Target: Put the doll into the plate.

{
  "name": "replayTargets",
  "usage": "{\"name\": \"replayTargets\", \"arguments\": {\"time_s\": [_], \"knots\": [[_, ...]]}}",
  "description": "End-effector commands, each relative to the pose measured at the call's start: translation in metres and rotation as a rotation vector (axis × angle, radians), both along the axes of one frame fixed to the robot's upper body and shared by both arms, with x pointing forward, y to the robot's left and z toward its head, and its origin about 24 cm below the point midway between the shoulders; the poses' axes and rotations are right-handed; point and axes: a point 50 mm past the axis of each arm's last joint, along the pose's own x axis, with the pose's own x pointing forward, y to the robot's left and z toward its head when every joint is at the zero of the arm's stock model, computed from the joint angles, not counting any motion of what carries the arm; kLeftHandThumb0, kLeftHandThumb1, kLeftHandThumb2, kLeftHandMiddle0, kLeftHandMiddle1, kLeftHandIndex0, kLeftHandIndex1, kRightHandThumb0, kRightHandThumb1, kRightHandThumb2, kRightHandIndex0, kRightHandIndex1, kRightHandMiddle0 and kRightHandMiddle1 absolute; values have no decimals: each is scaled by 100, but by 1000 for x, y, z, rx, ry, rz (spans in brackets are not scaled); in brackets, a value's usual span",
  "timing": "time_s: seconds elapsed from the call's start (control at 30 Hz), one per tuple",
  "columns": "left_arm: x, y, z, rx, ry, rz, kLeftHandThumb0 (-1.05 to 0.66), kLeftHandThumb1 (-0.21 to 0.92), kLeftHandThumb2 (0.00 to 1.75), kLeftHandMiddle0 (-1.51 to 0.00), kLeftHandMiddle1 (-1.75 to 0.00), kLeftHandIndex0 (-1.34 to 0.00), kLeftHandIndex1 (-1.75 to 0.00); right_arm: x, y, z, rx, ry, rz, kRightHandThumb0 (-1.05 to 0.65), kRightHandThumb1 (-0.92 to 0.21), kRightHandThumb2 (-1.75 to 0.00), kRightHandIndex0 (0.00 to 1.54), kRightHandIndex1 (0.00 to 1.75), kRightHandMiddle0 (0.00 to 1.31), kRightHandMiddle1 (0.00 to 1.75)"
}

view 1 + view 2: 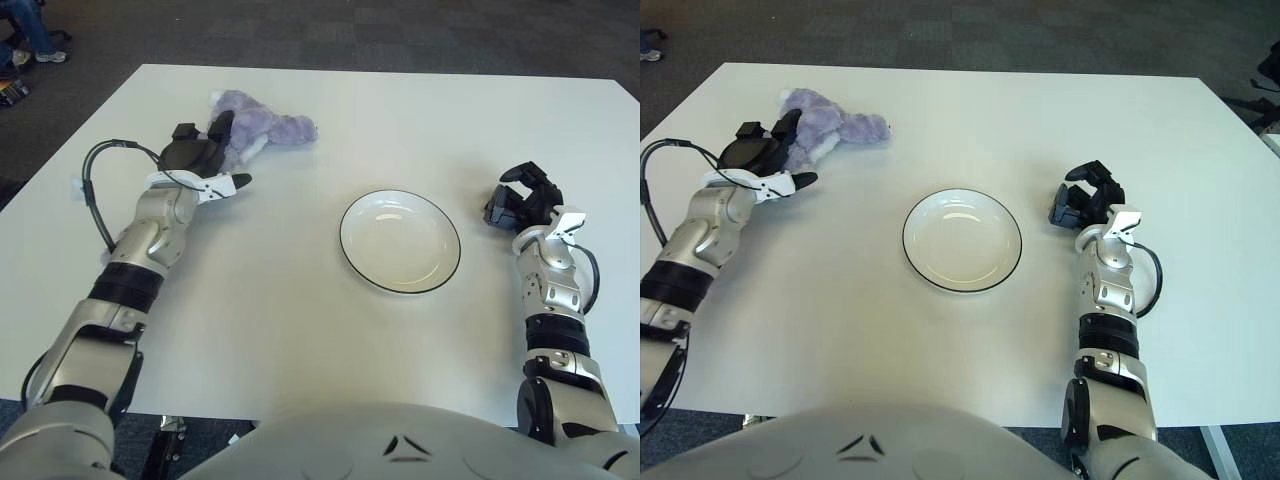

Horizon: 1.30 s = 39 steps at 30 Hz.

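A purple plush doll [272,124] lies on the white table near its far left. My left hand [203,156] sits at the doll's near-left end, black fingers laid over the plush, white thumb sticking out to the right on the table side. The fingers are spread and not closed around the doll. A white plate [400,242] with a dark rim stands empty in the middle right, well apart from the doll. My right hand [520,200] shows to the right of the plate, fingers curled, holding nothing.
The white table [300,330] spans the view, with dark carpet beyond its far edge. A black cable [95,175] loops off my left forearm. A person's legs [30,30] show on the floor at the far left.
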Motion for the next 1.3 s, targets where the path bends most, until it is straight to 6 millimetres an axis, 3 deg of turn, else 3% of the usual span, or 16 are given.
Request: {"name": "replayTargets", "arguments": {"time_s": [0.0,0.23,0.77,1.0,1.27], "knots": [[-2,-4,-30,-27,73,7,-101,92,47,0,-123,0,-5,-10,3,-26,50,125,3,0,-10,-157,80,171,54,175],[6,4,-53,-53,50,86,-97,91,32,0,-99,0,0,-10,3,-26,46,127,7,0,-10,-157,79,171,54,175],[13,1,-53,-29,12,138,-93,86,23,0,-71,0,0,-10,1,-26,26,135,22,0,-9,-157,80,171,54,175],[16,2,-50,-27,13,168,-86,80,23,0,-72,0,0,-10,1,-26,17,138,33,0,-9,-157,80,171,54,175],[17,1,-48,-29,-34,201,-70,51,64,0,-88,0,0,-9,0,-26,15,138,40,0,-9,-158,80,171,54,175]]}}
